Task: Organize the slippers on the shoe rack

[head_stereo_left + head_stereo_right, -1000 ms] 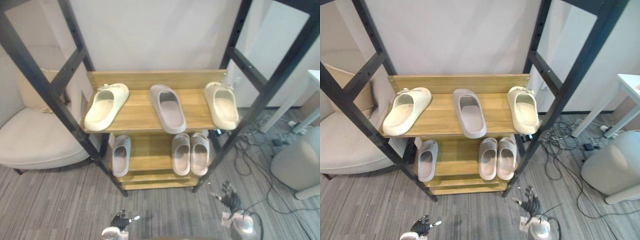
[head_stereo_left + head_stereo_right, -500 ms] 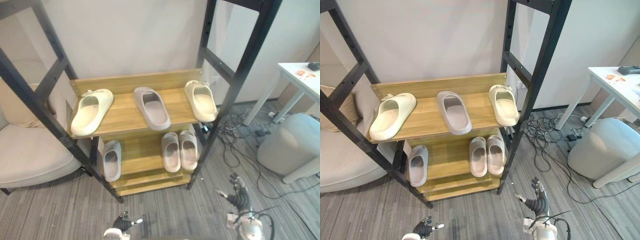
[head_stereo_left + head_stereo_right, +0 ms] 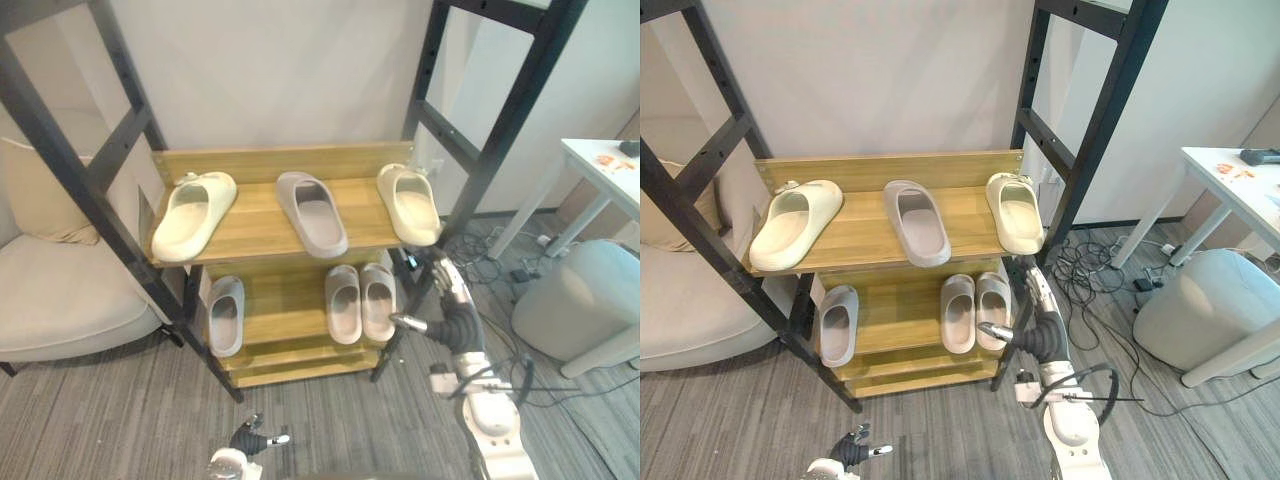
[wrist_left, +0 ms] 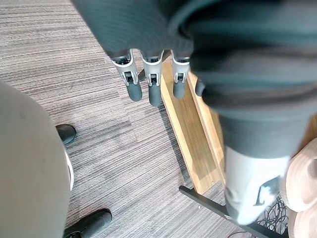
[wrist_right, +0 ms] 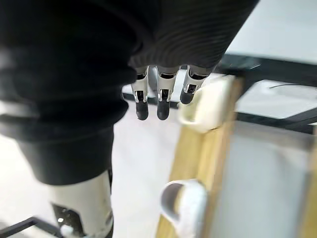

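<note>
right hand (image 3: 452, 305) was spread, empty, at shoe rack (image 3: 300, 160) right side | cream slipper (image 3: 408, 203) likely light, squashy foam | grip strap

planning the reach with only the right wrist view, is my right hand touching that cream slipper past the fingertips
Observer: No. The head views show the right hand, fingers straight, just below and in front of the cream foam slipper at the right end of the upper wooden shelf, and it looks apart from it.
Operator: any other cream one up there
Observer: Yes, the other cream foam slipper lies at that shelf's left end.
Operator: left hand busy
Observer: No, the left hand hangs low over the grey carpet, open and empty.
</note>
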